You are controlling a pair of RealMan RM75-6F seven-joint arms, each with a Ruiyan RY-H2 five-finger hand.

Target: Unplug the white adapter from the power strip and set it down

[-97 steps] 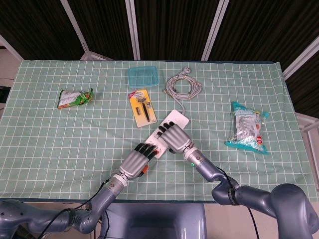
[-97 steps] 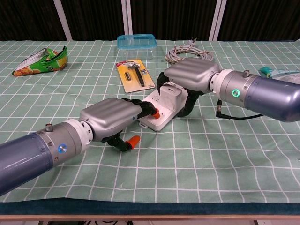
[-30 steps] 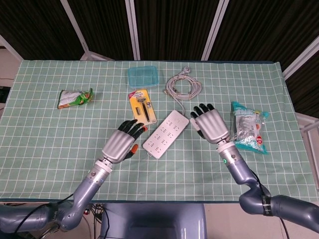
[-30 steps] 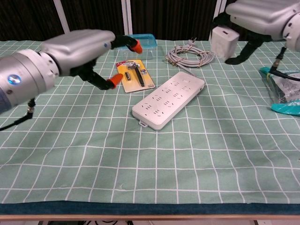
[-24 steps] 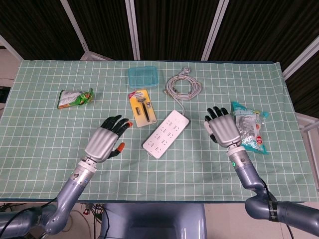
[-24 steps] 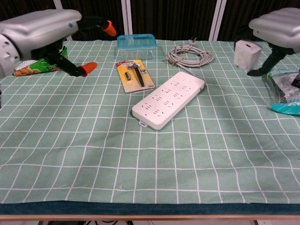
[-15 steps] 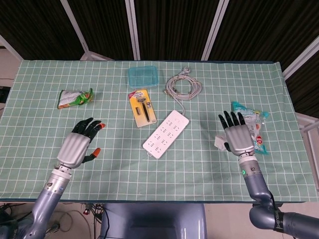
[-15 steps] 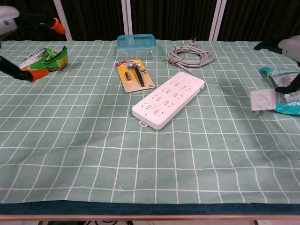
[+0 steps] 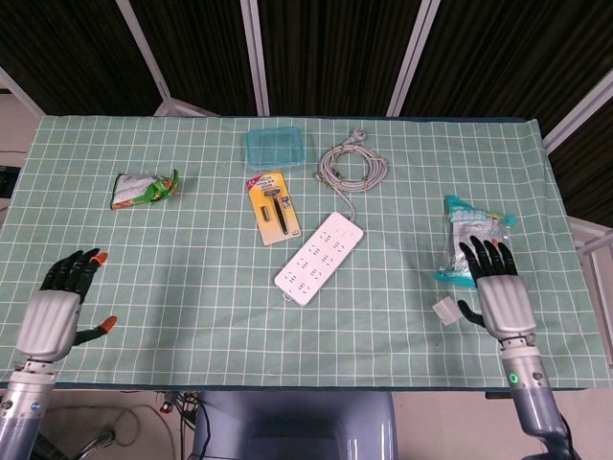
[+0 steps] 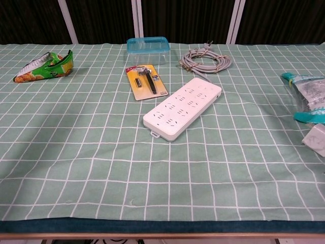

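Change: a moment ago the right robot hand (image 9: 500,295) carried the white adapter (image 9: 445,310) off to the side; now the adapter lies on the cloth on its own, just beside that hand's thumb, near the table's front right edge.
Power strip: the power strip (image 9: 319,258) sits bare at mid-table, every socket free, well apart from the adapter.
Right robot hand: released, fingers spread, holding nothing, drawn back toward the table's near edge.
Left robot hand: the left robot hand (image 9: 57,309) has pulled far out to the near left corner, also loose and empty, fingers apart.
Meaning for the task: I'd judge the job done, unplugged and set down, with both arms clearing away.
Chest view: only the adapter's corner shows at the right edge (image 10: 316,139); neither hand appears there.
Surface: a table (image 9: 192,316) under a green cloth with a white grid, lying flat with slight wrinkles.
Other things: a blue lidded box (image 9: 276,147), a coiled grey cable (image 9: 351,164), a carded razor pack (image 9: 273,207), a green snack bag (image 9: 144,189), a teal packet (image 9: 472,241).
Room: dark panels with white framing behind the table.
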